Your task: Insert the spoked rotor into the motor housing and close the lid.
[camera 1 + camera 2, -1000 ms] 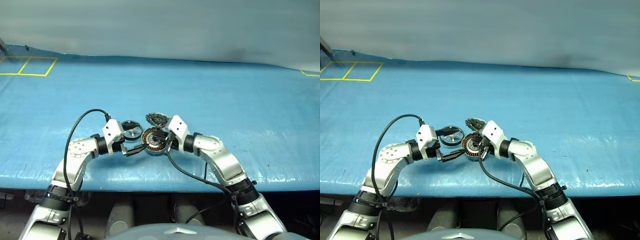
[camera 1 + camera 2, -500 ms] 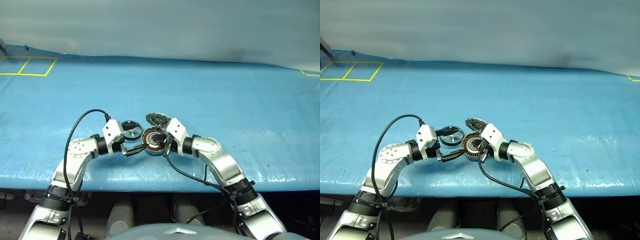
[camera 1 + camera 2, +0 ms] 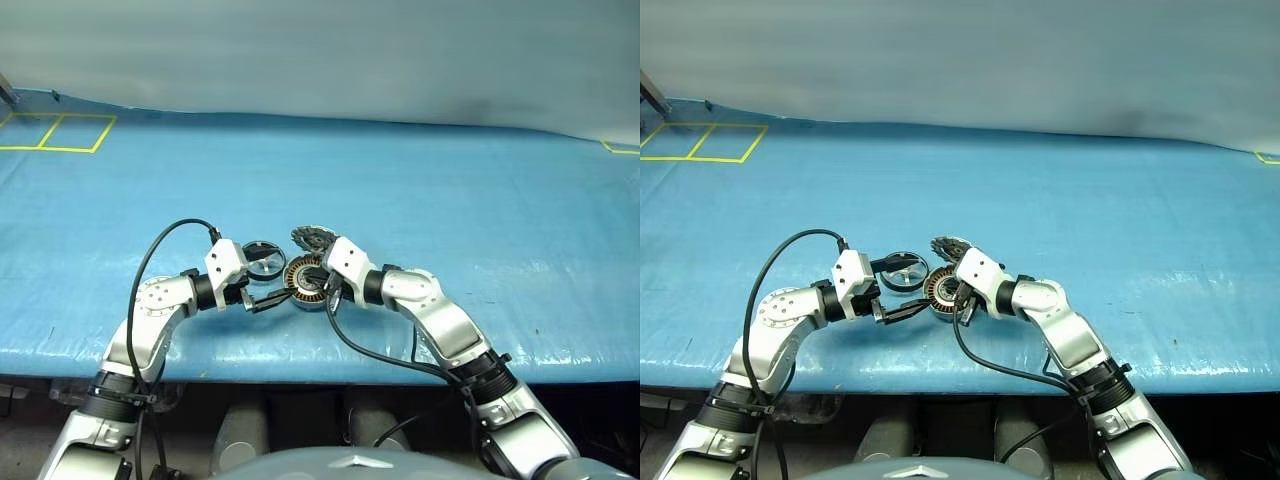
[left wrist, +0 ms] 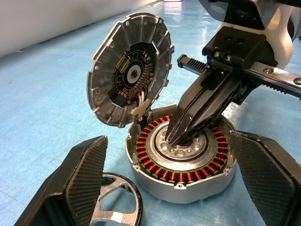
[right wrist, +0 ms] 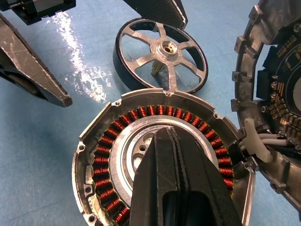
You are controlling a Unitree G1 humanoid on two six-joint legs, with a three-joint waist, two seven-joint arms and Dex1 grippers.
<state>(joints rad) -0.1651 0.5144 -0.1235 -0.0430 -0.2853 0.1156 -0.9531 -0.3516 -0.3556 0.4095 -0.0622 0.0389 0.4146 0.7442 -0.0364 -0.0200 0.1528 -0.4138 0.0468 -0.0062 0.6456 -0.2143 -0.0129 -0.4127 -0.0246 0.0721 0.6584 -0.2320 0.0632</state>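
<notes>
I count one of each part. The spoked rotor, a flat silver wheel with a dark rim, lies on the blue table just beside the motor housing, a round silver cup ringed with copper windings. The lid, a notched grey disc, stands tilted open at the housing's edge, tethered by white wires. My right gripper is clenched on nothing, its tips on the hub, probably to steady the housing. My left gripper is spread wide beside the rotor, ready to take it.

silver motor housing — copper-orange windings, blue tarp
</notes>
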